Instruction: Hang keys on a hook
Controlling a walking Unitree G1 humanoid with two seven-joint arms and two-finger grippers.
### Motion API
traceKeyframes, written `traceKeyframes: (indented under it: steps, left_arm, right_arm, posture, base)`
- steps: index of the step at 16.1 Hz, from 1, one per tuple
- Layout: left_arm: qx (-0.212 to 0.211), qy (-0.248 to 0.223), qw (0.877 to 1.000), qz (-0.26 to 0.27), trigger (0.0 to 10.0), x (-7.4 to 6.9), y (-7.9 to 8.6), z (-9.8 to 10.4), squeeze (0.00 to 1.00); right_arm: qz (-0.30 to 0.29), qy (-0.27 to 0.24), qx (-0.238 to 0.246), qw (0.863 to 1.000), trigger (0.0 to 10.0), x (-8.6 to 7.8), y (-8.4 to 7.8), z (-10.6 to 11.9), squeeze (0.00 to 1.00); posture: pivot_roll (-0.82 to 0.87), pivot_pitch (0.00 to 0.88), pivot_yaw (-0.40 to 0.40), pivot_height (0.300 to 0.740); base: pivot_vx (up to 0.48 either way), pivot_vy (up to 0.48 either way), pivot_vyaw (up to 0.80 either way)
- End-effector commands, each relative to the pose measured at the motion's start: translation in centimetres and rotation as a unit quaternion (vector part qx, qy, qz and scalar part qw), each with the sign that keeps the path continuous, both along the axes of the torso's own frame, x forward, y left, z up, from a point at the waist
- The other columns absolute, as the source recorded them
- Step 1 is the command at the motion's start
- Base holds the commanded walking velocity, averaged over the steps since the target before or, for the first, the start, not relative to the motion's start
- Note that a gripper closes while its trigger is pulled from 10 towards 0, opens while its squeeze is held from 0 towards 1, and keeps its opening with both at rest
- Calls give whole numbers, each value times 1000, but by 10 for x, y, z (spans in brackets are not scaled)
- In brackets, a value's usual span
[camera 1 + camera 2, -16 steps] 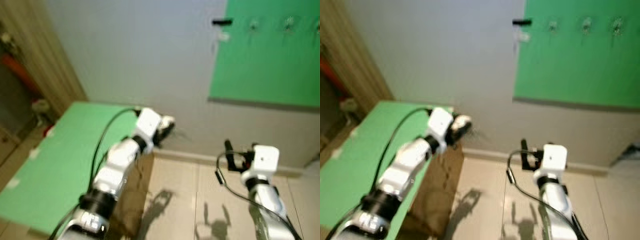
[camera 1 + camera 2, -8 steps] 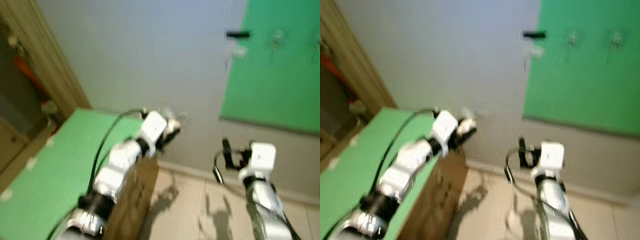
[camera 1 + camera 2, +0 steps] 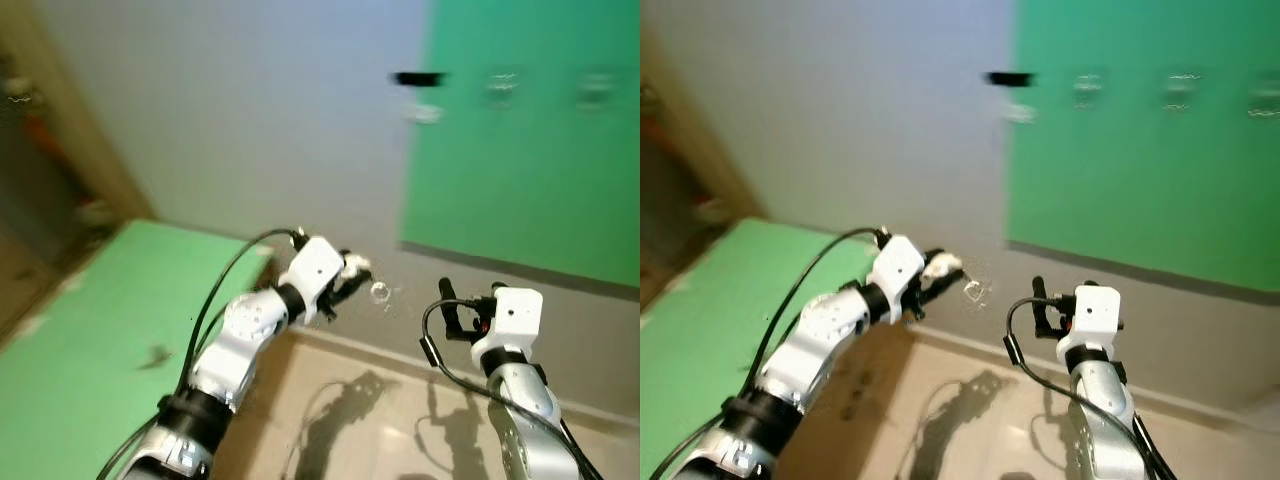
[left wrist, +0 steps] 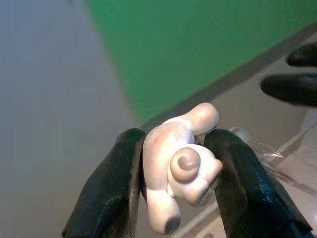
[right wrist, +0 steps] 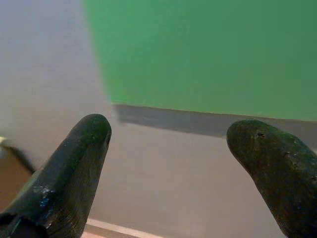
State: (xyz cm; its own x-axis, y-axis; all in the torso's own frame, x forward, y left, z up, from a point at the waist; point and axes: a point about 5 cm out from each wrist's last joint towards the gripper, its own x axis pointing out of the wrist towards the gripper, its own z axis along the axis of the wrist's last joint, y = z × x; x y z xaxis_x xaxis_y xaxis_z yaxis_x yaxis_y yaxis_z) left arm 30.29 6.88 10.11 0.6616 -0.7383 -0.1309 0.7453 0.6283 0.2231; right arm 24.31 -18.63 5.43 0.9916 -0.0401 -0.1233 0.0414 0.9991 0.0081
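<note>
My left gripper [image 3: 348, 277] is shut on the keys' white rounded charm [image 4: 181, 166], and the metal key ring [image 3: 380, 292] dangles just beyond its fingertips. The arm is held out over the floor, in front of the grey wall. Above and to the right hangs a green board [image 3: 530, 170] with a row of blurred hooks [image 3: 501, 85], and a black peg [image 3: 418, 78] sticks out at its upper left corner. My right gripper [image 3: 462, 312] is raised at lower right, open and holding nothing; its two fingers [image 5: 74, 163] stand wide apart facing the board.
A green-topped table [image 3: 90, 350] lies at lower left, with a dim doorway or shelf [image 3: 40, 150] behind it. Pale tiled floor [image 3: 380, 430] runs along the wall's skirting under both arms. The picture is blurred.
The view has swung, so the board sits further left and the table lower. My left gripper with the charm has come off the table edge and out towards the wall.
</note>
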Motion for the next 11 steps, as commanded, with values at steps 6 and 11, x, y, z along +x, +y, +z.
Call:
traceKeyframes:
  steps: [6,11]
  left_arm:
    - [-7,9,999,48,10000,14,19,1,0]
    - [-103,107,955,257,10000,-2,60,-42,0]
  right_arm:
    - [10,-4,-1,1000,10000,0,2,2,0]
    - [20,-21,-35,999,10000,10,-12,20,0]
  posture:
    - [-224,0,124,740]
    - [-204,0,32,740]
  base:
    - [0,0,-680]
    - [0,0,-427]
